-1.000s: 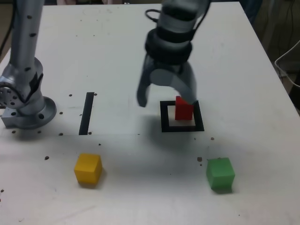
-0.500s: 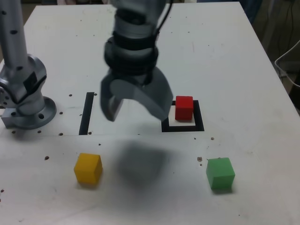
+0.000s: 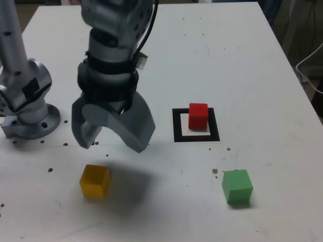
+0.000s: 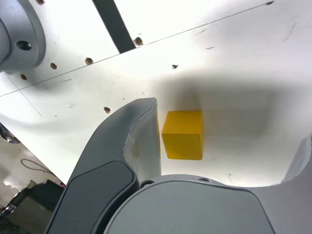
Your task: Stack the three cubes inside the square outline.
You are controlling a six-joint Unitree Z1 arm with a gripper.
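My gripper (image 3: 112, 138) hangs open and empty above the table, just behind the yellow cube (image 3: 94, 180) in the exterior view. The wrist view shows the yellow cube (image 4: 183, 134) below and between the wide-spread jaws, close to one grey finger (image 4: 134, 136). The red cube (image 3: 198, 116) stands alone inside the square outline (image 3: 176, 126), to the exterior view's right of the gripper. Near the front right in that view, the green cube (image 3: 237, 186) rests on the bare table.
The arm's grey base (image 3: 28, 101) is bolted at the exterior view's left. A straight black strip (image 4: 113, 24) lies between base and outline, mostly behind the gripper in the exterior view. A white cable (image 3: 308, 63) hangs past the table's right edge.
The open gripper has left the red cube in the outline and swung toward the exterior view's left and front, ending over the yellow cube. No cube has moved.
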